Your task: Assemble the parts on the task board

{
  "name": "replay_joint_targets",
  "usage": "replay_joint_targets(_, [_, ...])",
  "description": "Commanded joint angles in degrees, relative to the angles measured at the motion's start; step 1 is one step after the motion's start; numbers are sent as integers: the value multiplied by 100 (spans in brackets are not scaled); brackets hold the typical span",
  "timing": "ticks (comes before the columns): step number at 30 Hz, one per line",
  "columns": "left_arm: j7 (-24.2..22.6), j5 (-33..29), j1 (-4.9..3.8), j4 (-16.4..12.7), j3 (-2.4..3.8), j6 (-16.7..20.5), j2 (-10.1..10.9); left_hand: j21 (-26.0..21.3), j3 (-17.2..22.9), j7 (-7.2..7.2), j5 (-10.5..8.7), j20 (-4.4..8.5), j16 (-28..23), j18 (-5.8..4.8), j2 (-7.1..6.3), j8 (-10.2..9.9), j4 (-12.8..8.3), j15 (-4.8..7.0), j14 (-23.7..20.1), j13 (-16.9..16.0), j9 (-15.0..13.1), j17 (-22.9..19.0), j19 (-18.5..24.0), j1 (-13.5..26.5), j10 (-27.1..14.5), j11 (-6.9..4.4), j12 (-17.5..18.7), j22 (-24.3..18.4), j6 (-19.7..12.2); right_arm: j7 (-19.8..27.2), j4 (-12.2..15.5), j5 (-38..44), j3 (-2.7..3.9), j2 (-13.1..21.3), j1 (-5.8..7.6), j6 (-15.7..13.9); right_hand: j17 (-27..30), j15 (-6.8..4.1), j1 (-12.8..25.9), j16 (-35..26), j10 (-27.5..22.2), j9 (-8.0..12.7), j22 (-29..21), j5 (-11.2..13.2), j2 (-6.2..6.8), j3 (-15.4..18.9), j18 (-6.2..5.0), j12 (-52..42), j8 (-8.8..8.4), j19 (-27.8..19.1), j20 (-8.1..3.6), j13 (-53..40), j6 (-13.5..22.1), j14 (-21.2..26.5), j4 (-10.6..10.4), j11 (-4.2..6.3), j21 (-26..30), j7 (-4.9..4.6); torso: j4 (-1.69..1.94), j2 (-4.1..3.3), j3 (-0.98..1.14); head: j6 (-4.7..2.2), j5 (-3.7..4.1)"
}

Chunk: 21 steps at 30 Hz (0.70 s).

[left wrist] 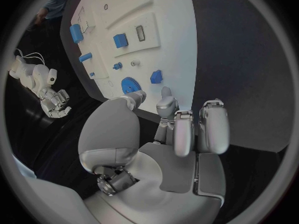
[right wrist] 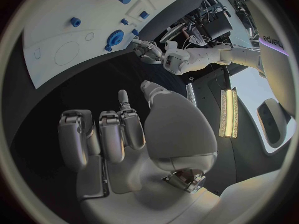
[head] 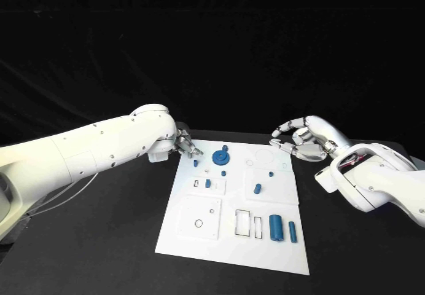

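Observation:
The white task board (head: 204, 243) lies in the middle of the black table. A blue gear (head: 220, 160) stands near the board's far edge, with small blue pieces (head: 194, 164) (head: 208, 183) (head: 257, 188) around it. A blue cylinder (head: 276, 227) and a thin blue bar (head: 292, 231) lie near the front right. My left hand (head: 184, 145) hovers at the board's far left corner, fingers loosely bent, holding nothing. The left wrist view shows that hand (left wrist: 168, 134) just off the board's edge, close to the gear (left wrist: 130, 84). My right hand (head: 300, 140) floats beyond the far right corner, fingers curved and apart, holding nothing.
Rectangular slots (head: 242, 222) and a square plate with a small round hole (head: 200, 219) mark the board's front half. Black table surface surrounds the board on all sides. The right wrist view shows the board (right wrist: 56, 30) and the left hand (right wrist: 146, 50) across it.

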<state>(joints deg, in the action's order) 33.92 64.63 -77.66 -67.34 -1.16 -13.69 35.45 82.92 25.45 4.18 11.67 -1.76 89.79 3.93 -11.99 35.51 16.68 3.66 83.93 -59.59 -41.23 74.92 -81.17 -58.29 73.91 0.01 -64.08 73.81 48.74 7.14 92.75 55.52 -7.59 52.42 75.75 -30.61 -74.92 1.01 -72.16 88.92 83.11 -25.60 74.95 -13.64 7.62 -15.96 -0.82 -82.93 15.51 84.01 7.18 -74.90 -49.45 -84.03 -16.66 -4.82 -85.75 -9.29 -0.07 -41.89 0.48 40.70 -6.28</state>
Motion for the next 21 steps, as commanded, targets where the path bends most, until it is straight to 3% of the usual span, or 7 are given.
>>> replay_joint_targets(1, [-65, 34, -16, 28, -17, -194, -48, -19, -41, 36, 12, -50, 21, -41, 3, -25, -2, -44, 607, 9, 13, 1508, 9, -50, -30, 27, 16, -5, -25, 9, 2, 31, 0, -11, -3, 3, -1115, -50, 45, -33, -3, -8, 1183, 20, 1, 36, -52, 18, 18, 251, -48, -750, 18, -498, -1, 29, 26, 11, 8, 3, -1, 7, 3])
replay_joint_targets(11, [-79, -58, -8, 122, -100, -318, -118, -24, -53, 43, 11, -57, 21, -39, 27, -41, -1, -51, 607, 20, 29, 1508, 16, -77, -45, 34, 24, -14, -23, 12, -3, 32, 0, -19, -3, 8, -1123, -51, 46, -30, -2, -9, 1189, 8, -3, 38, -50, 17, 22, 257, -49, -751, 18, -500, 2, 31, 19, 13, 5, 8, 5, 20, -20])
replay_joint_targets(21, [-109, -192, -6, 113, -117, -476, -130, -25, -67, 50, 14, -67, 21, -39, 69, -61, -7, -60, 607, 31, 54, 1508, 19, -144, -61, 42, 28, -11, -9, 12, -8, 32, 0, -30, -4, 11, -1123, -51, 46, -30, -2, -9, 1189, 8, -3, 38, -50, 17, 22, 257, -49, -751, 18, -500, 2, 31, 19, 13, 6, 9, 7, 26, -32])
